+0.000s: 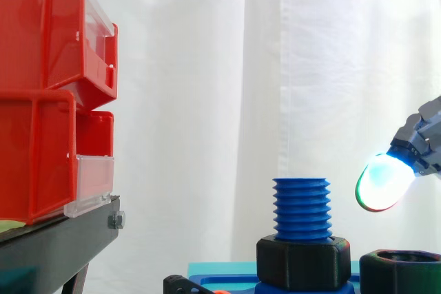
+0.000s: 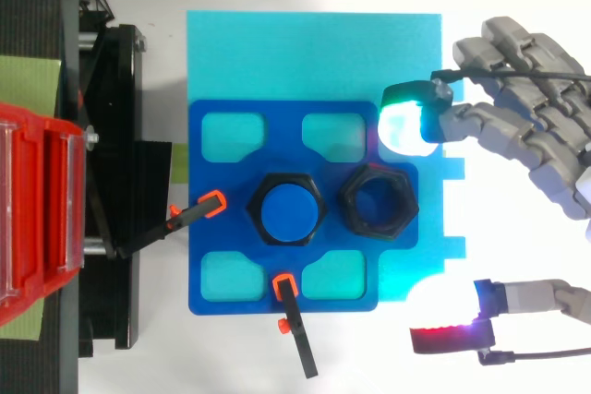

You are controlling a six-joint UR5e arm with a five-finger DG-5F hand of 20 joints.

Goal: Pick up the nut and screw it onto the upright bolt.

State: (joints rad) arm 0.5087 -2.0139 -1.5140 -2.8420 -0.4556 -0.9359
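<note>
— While the hand [image 2: 531, 103] hangs out past the right edge of the blue plate [image 2: 286, 136], is it holding anything?

— No. Its fingers are spread wide and grip nothing. One glowing fingertip [image 2: 406, 128] hovers over the plate's upper right corner, and the thumb [image 2: 448, 325] lies by the lower right corner of the cyan board [image 2: 277, 53].

— And the nut?

— The nut [image 2: 347, 198] lies flat on the plate, just right of the bolt [image 2: 288, 211]. From above it sits between fingertip and thumb. From the side the fingertip is above it and clear of it.

— The bolt?

— It stands upright at the plate's middle, its blue thread bare at the top, with a black collar [image 1: 303, 263] round its foot. Nut and collar are just beside each other, with a narrow gap between them.

— Room to move?

— Open air above the bolt and to its right. One clamp [image 2: 199, 214] grips the plate's left edge and another clamp [image 2: 291, 306] its lower edge. The red bins [image 1: 48, 94] on the black stand [image 1: 55, 246] are well apart, to the left.
</note>
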